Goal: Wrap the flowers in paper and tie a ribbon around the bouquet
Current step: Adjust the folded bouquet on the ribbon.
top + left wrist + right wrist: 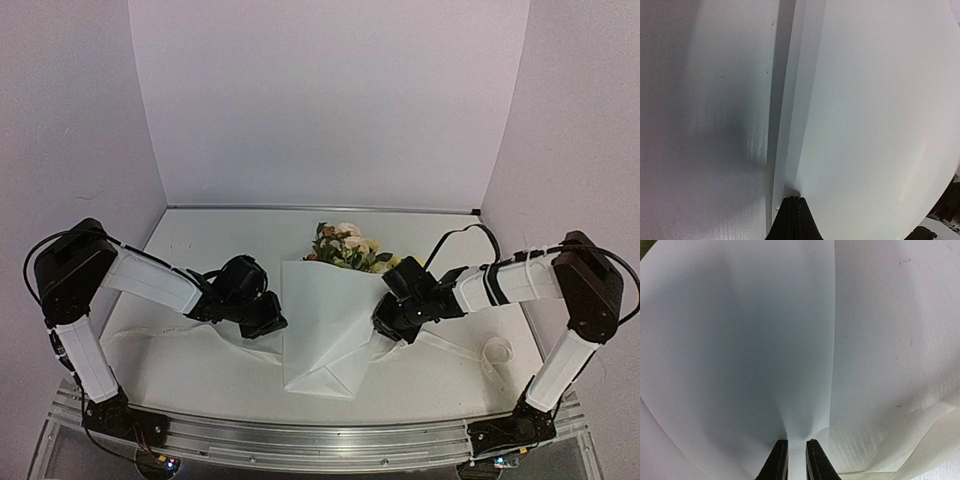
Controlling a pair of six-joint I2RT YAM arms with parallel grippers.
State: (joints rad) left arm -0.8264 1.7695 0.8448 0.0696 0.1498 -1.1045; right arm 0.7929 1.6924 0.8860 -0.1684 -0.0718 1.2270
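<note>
Paper [325,335]: smooth white creased cone sheathing flowers [348,248]
Left tool [791,202]: closed, tips at paper fold
Right tool [796,446]: part open, tips at puckered paper

One flower bunch [348,247], one paper sheet [325,320], one ribbon [932,452].

Paper [325,320] lay at centre of table [200,385], between both arms. Flowers [347,247] stuck out of its far end. Left gripper [272,325] sat at paper's left edge, right gripper [385,325] at its right edge. Ribbon [455,349] lay on table, trailing left and right of paper.
</note>
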